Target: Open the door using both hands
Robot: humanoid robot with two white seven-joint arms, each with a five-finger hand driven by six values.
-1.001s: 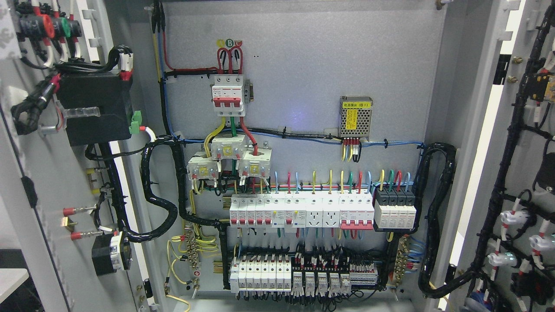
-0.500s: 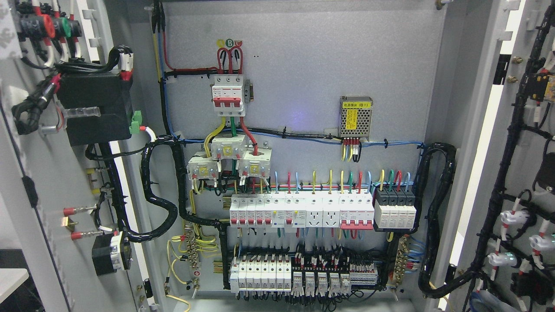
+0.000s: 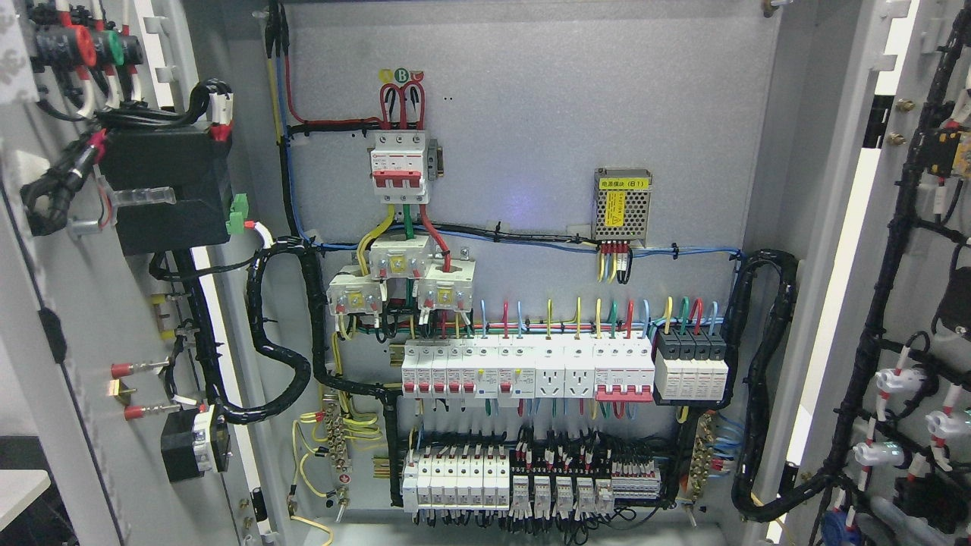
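Note:
The grey electrical cabinet stands with both doors swung wide. The left door (image 3: 45, 303) fills the picture's left edge, its inner face carrying a black box, cables and red and green button backs. The right door (image 3: 922, 250) fills the right edge, with black cable looms and white connectors on its inner face. Between them the back panel (image 3: 531, 114) with breakers and wiring is fully exposed. A blurred grey and blue shape (image 3: 872, 527) shows low on the right door's inner side. It may be part of my right hand, but too little shows to tell. My left hand is out of sight.
Rows of white breakers (image 3: 523, 368) and terminal blocks (image 3: 523, 485) line the lower panel. A thick black cable loop (image 3: 766, 379) hangs at the panel's right. A white tabletop corner (image 3: 19, 493) shows at the lower left, outside the left door.
Both doors stay almost still. The blurred grey and blue shape at the bottom right has shifted and shows more grey now.

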